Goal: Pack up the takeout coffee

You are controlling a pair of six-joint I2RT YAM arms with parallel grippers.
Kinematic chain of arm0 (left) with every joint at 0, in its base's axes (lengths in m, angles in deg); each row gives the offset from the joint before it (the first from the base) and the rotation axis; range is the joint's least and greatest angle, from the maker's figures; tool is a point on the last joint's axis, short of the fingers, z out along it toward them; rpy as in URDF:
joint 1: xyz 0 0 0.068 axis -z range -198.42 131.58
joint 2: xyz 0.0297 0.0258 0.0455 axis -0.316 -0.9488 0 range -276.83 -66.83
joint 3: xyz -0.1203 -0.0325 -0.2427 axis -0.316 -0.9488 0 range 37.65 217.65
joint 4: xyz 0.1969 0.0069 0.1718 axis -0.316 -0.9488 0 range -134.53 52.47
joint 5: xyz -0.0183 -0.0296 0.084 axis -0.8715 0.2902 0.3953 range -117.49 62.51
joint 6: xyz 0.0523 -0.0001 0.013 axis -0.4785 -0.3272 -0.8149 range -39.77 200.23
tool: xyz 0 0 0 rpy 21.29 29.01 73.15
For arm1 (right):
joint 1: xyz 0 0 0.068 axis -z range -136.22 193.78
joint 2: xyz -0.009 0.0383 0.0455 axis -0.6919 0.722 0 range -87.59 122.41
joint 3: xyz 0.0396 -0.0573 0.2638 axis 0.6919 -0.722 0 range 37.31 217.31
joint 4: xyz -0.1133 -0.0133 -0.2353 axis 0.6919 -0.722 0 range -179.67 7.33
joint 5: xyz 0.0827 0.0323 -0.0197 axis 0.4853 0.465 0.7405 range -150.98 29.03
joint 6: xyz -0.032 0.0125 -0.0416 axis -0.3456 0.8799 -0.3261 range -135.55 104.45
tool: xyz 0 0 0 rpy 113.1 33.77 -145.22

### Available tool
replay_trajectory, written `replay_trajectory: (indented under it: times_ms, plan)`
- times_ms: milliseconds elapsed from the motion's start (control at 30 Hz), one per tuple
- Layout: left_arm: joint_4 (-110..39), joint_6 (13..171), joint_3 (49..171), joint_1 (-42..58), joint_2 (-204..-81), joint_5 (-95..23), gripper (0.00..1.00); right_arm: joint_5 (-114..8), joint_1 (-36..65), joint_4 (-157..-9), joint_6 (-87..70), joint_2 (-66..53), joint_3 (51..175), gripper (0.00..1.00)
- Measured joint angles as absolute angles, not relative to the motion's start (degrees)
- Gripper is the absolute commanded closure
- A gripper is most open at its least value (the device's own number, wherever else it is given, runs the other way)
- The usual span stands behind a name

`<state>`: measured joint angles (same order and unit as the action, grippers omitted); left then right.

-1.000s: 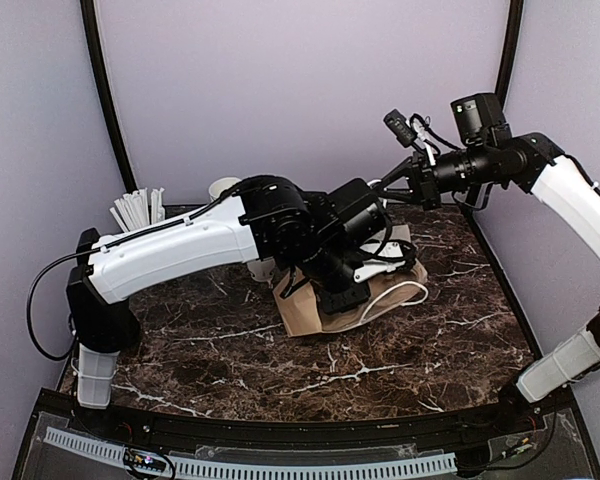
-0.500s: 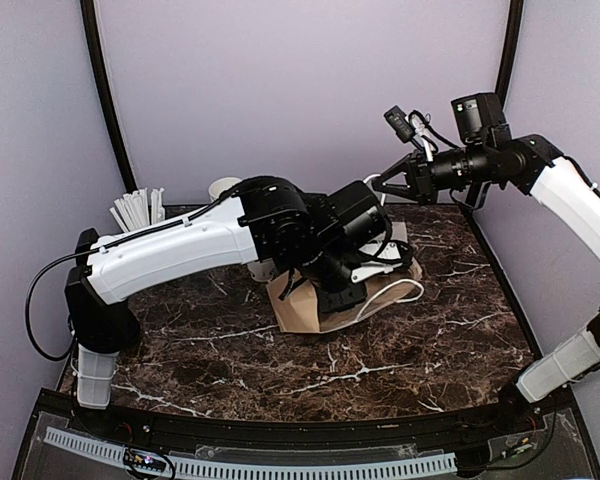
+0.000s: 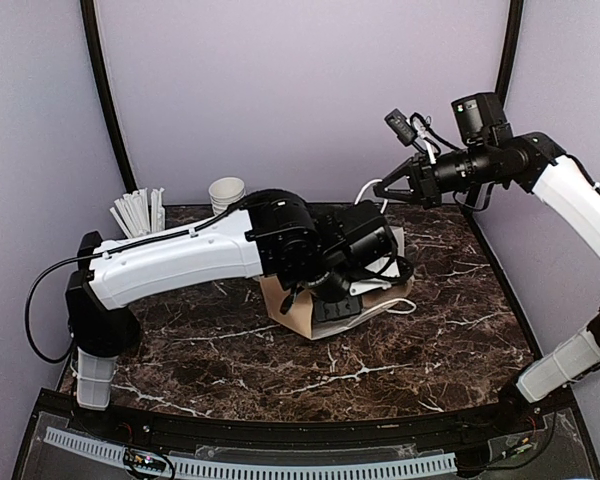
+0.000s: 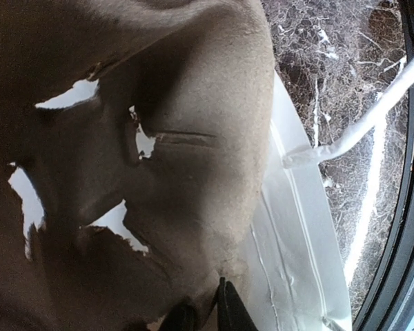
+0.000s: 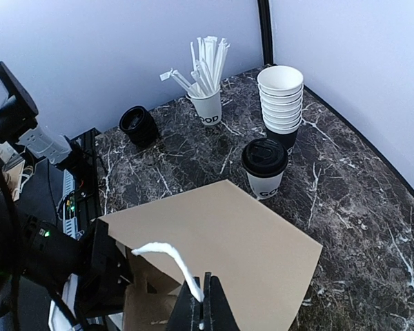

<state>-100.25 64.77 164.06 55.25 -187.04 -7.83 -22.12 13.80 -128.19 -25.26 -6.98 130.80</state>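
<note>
**Right gripper (image 5: 201,305) pinching the bag's handle while the coffee is standing outside**

Its jaws are pressing fully together on the white cord handle (image 5: 167,255) of the brown paper bag (image 5: 228,234), and the gripper is hanging high above the marble table (image 5: 359,200). The bag is lying on its side on the stone. The left gripper (image 4: 207,314) is reaching low against it, its jaws standing narrow with a fold of the brown paper running between them.

One takeout coffee (image 5: 264,167) is showing. It is a short white paper cup with dark print on its side and a round black lid, domed slightly and ringed by a raised rim. It is standing upright on the table just beside the bag's far edge, near the stack of lidless cups (image 5: 281,103). A cup of white sticks (image 5: 207,103) is standing further along the back.
</note>
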Motion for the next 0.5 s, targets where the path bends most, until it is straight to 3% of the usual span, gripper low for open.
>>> replay_trajectory:
  times_ms: [500]
  plan:
    - [-99.5, 64.0, 161.3, 53.8, -183.0, -8.0, 0.87, -14.3, 13.8, -136.2, -26.8, -12.3, 131.4, 1.00]
